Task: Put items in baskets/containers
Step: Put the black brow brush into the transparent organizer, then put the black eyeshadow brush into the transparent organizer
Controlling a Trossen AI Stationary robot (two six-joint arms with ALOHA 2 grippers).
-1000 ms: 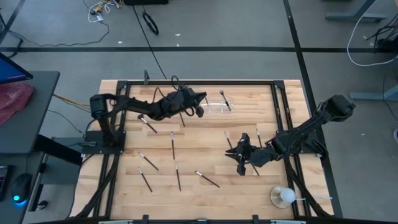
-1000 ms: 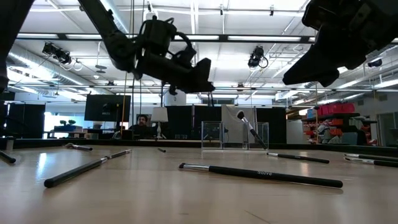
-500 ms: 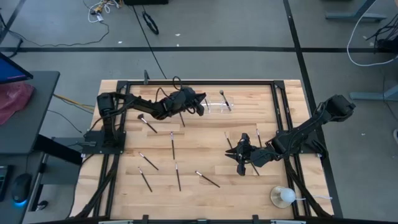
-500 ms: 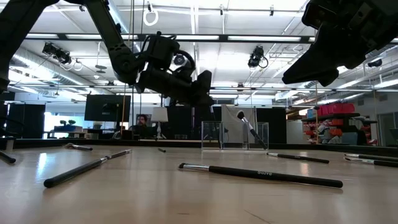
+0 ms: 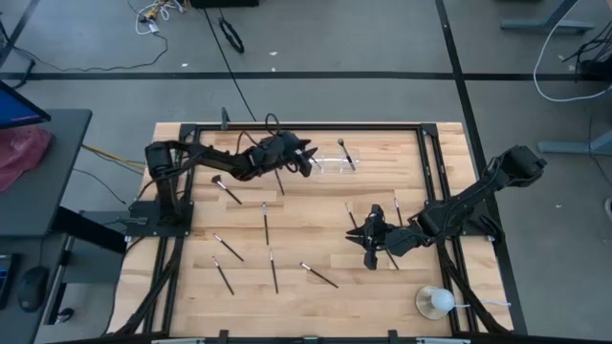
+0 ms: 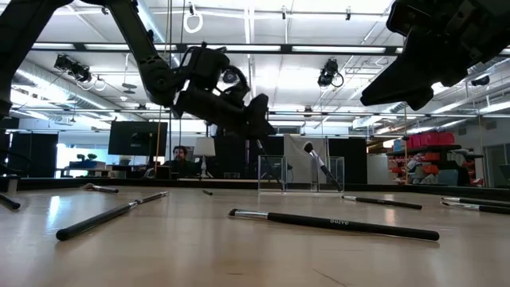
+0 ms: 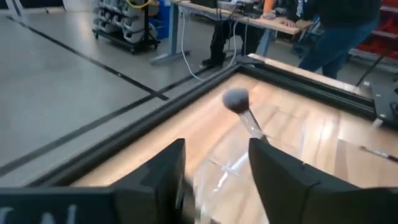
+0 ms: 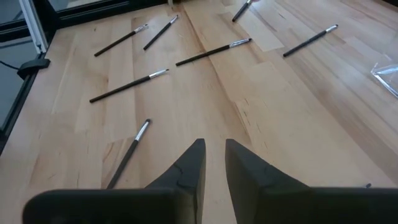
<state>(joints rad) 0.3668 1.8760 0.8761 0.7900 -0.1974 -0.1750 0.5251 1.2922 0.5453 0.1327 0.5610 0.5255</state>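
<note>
Left gripper (image 5: pixel 308 161) beside organizer (image 5: pixel 330 164), upper centre, letting go of a brush (image 6: pixel 267 162).

One brush (image 5: pixel 346 153) leaning in organizer, tuft up; five lying lower left; right gripper (image 5: pixel 368 239) narrowly parted.

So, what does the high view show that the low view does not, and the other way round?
Only the high view shows the white ball on its clear base. Only the low view shows a seated person in the room behind the table. Both show the left hand next to the clear organizer, with one brush leaning in it.
</note>
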